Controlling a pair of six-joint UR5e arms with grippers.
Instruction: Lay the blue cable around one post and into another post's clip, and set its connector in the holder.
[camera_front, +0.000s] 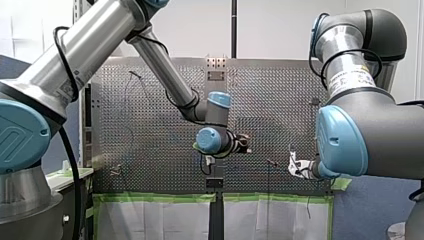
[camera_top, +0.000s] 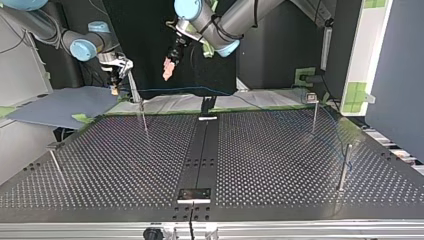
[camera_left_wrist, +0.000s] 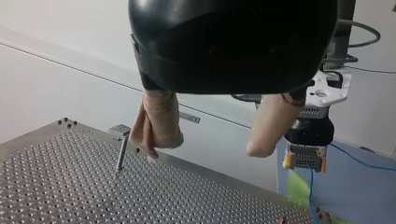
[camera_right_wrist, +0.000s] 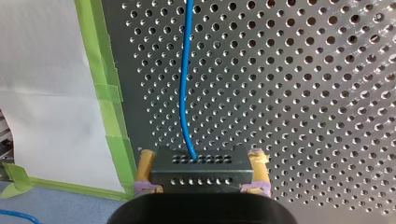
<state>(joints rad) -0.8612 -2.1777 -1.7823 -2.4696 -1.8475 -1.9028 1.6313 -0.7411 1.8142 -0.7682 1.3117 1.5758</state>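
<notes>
My right gripper (camera_right_wrist: 201, 159) is shut on a dark perforated connector (camera_right_wrist: 201, 175), its yellow pads (camera_right_wrist: 145, 164) on both sides. The blue cable (camera_right_wrist: 185, 79) leaves the connector and runs over the perforated table. In the top view my right gripper (camera_top: 116, 75) hangs above the table's far left edge, and the blue cable (camera_top: 190, 89) stretches to the right toward a far post (camera_top: 314, 112). My left gripper (camera_top: 169, 67) hovers nearby, open and holding nothing. In the left wrist view its beige pads (camera_left_wrist: 156, 126) stand wide apart, with the connector (camera_left_wrist: 304, 159) just beyond them.
Thin posts stand at the top view's left (camera_top: 144, 117), near left (camera_top: 56, 162) and right (camera_top: 345, 165). A holder (camera_top: 195, 194) sits on the centre strip near the front, another bracket (camera_top: 207, 118) at the far edge. Green tape (camera_right_wrist: 109, 93) lines the table's edge.
</notes>
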